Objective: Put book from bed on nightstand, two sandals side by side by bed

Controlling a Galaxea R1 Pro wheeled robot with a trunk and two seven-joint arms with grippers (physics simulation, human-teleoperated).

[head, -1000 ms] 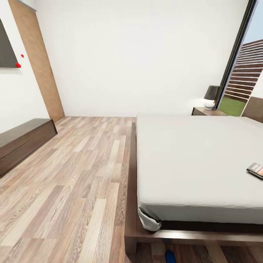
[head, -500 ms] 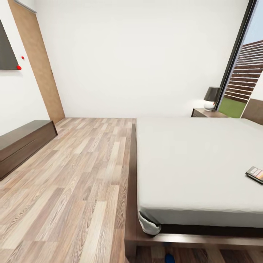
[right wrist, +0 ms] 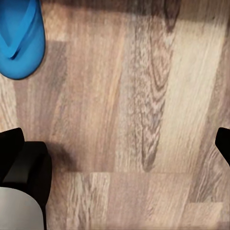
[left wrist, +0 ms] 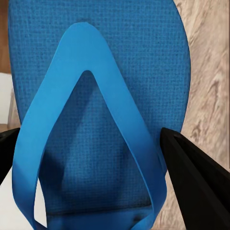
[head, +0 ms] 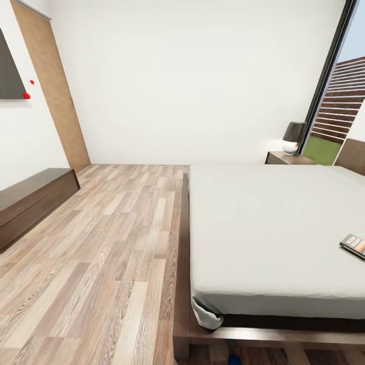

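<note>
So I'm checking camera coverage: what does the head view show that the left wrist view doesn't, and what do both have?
Head view alone: the bed with the book lying near its right edge, the nightstand carrying a lamp, and a long low cabinet by the left wall. Left wrist view alone: the left gripper, its dark fingers flanking a blue sandal's sole, strap facing the camera. Both share the wooden floor, and a blue sandal tip peeks in at the head view's bottom edge.

Bright, even daylight fills the room from the window (head: 338, 101) at far right. The white wall (head: 203, 81) looks washed out, shadows stay soft, and the render is slightly blurry, with wide-angle stretching at the edges.
</note>
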